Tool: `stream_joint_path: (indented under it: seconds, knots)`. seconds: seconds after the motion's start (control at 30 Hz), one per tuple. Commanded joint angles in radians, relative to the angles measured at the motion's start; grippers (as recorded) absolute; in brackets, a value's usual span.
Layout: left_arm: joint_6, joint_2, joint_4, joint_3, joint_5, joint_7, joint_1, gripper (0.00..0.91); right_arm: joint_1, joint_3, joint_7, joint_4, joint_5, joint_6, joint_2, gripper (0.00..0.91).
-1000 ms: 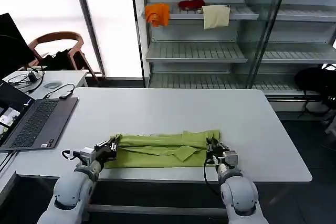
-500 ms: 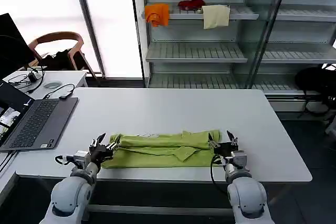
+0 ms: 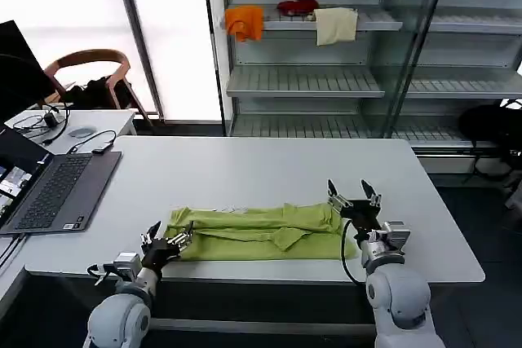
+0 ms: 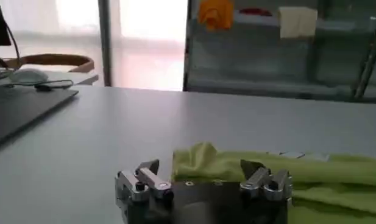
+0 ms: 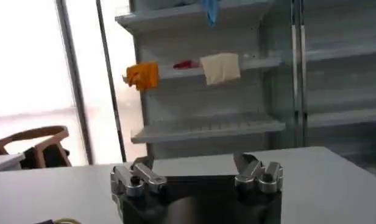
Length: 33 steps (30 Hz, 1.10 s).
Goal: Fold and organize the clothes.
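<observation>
head view: a smooth white table (image 3: 245, 173) carries the thin, soft lime t-shirt (image 3: 261, 232), folded into a long wrinkled band near its front edge. the right gripper (image 3: 354, 197), raised just past the shirt's right end, has fingers spread wide, holding nothing. the left gripper (image 3: 167, 236), also spread and empty, sits at the left end.

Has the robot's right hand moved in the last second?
Yes. The right hand has moved away from the lime yellow-green T-shirt, rising open toward the white table's right edge.
</observation>
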Motion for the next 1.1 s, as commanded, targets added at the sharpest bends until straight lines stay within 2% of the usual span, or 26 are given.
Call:
stream_joint_path:
  seconds: [0.03,0.07,0.1,0.23,0.27,0.77,1.1]
  knots:
    - [-0.017,-0.022,0.05,0.004,-0.039,-0.04,-0.008,0.645,0.0,0.013,-0.006,0.014,0.036,0.019,-0.003,0.907]
    - [-0.018,-0.024,0.06,0.007,-0.038,-0.044,-0.016,0.413,-0.001,0.012,-0.006,0.015,0.033,0.019,-0.003,0.907]
    - [-0.02,-0.026,0.068,0.009,-0.038,-0.048,-0.021,0.282,-0.002,0.012,-0.005,0.014,0.032,0.019,-0.004,0.907]
    - [-0.023,-0.027,0.073,0.019,-0.038,-0.038,-0.021,0.03,-0.008,0.009,-0.007,0.005,0.022,0.021,-0.003,0.907]
    - [-0.021,-0.028,0.07,0.021,-0.05,-0.037,-0.021,0.01,-0.009,0.009,-0.007,0.005,0.02,0.021,-0.002,0.907]
    - [-0.002,-0.033,0.072,0.033,-0.059,-0.043,-0.042,0.0,-0.012,0.009,-0.016,-0.026,-0.004,0.032,-0.008,0.907]
    - [-0.063,-0.016,0.048,0.0,0.11,-0.008,-0.052,0.0,-0.01,0.02,-0.013,-0.023,0.001,0.032,-0.015,0.907]
